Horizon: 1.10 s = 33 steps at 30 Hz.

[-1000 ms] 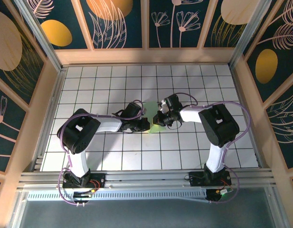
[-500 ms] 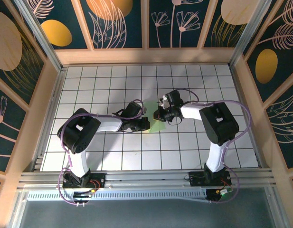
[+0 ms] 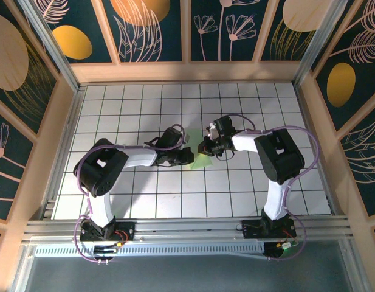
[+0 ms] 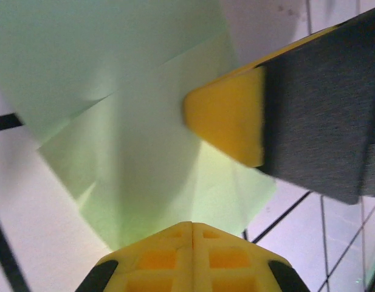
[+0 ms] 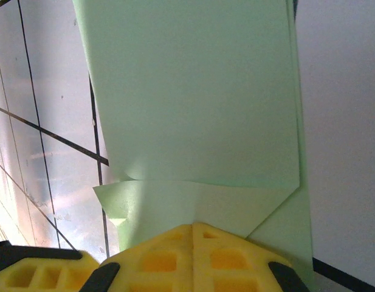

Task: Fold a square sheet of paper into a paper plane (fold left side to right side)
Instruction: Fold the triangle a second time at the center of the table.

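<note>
Between left tool (image 3: 188, 156) and right tool (image 3: 203, 148), folded green paper (image 3: 201, 162), touching both

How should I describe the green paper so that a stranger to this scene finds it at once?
Start at the white tiled table; near its middle the left tool and right tool almost meet. Under them lies the paper, flat, partly folded, and pale green where every tile around it is white.

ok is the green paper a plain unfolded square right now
No, the pale green paper shows overlapping folded layers with slanted edges in the left wrist view.
</note>
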Motion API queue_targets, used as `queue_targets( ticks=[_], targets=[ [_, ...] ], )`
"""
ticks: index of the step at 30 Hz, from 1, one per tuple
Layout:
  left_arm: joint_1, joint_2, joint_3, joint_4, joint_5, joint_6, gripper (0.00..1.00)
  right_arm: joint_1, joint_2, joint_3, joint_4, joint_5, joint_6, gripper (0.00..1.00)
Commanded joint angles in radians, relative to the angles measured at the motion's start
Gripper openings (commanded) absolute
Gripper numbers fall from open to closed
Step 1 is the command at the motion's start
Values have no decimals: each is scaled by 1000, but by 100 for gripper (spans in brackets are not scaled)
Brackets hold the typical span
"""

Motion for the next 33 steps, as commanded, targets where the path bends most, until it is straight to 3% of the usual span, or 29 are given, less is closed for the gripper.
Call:
queue_targets(
  ticks=[1,16,33],
  targets=[
    [2,-24,52,14,61,9,0,-12,29,-18,-44,45,-20,0],
    [-19,50,62,19,94,10,0,-10,37,-21,-60,64,-21,0],
    [-25,81,42,-52,16,55,0,-8,32,-21,-68,67,-27,0]
  ],
)
